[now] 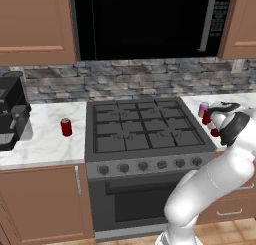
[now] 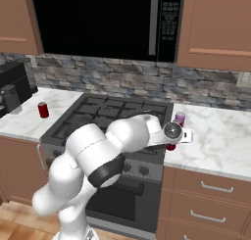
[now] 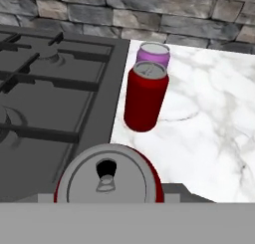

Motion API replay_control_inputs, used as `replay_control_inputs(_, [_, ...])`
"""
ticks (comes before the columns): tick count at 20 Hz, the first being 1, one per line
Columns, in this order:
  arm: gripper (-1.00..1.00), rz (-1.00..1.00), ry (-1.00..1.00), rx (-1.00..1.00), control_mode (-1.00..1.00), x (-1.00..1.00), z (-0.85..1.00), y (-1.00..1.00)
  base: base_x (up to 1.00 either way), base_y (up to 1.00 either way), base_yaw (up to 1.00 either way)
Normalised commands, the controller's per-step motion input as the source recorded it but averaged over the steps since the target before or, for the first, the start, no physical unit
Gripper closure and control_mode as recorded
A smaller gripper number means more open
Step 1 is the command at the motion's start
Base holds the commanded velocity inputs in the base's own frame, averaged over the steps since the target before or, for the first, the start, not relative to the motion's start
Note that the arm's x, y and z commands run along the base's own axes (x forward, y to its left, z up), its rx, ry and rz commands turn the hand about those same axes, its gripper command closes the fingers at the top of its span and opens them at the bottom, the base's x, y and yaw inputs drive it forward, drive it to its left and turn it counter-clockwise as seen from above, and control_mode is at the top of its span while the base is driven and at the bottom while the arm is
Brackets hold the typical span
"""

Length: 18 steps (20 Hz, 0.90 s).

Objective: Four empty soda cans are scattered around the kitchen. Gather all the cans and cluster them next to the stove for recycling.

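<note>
Red can (image 3: 108, 178) seemingly gripped; two cans (image 3: 145, 96) cluster at the stove's (image 1: 145, 129) right edge; another (image 1: 66, 127) waits left.

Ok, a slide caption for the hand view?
Red can close under the hand, a second red can and a purple one lined up beside the stove.

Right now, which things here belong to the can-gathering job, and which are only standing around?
Job:
red can left of stove
purple can
red can beside it
red can nearest the hand
stove

Standing around:
microwave
coffee machine
</note>
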Motion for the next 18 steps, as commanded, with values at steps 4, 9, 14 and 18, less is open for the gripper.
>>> replay_control_inputs(4, [1.0, 0.01, -0.01, 0.0, -1.0, 0.24, -0.14, -0.19, 0.0, 0.0, 0.0])
replay_control_inputs(9, [1.0, 0.01, -0.02, 0.01, -1.0, 0.26, -0.06, -0.19, 0.0, 0.0, 0.0])
replay_control_inputs(14, [1.0, 0.0, 0.0, 0.06, -1.0, 0.35, -0.04, -0.17, 0.0, 0.0, 0.0])
replay_control_inputs(18, [1.0, 0.01, 0.0, 0.1, -1.0, 0.41, -0.24, -0.08, 0.0, 0.0, 0.0])
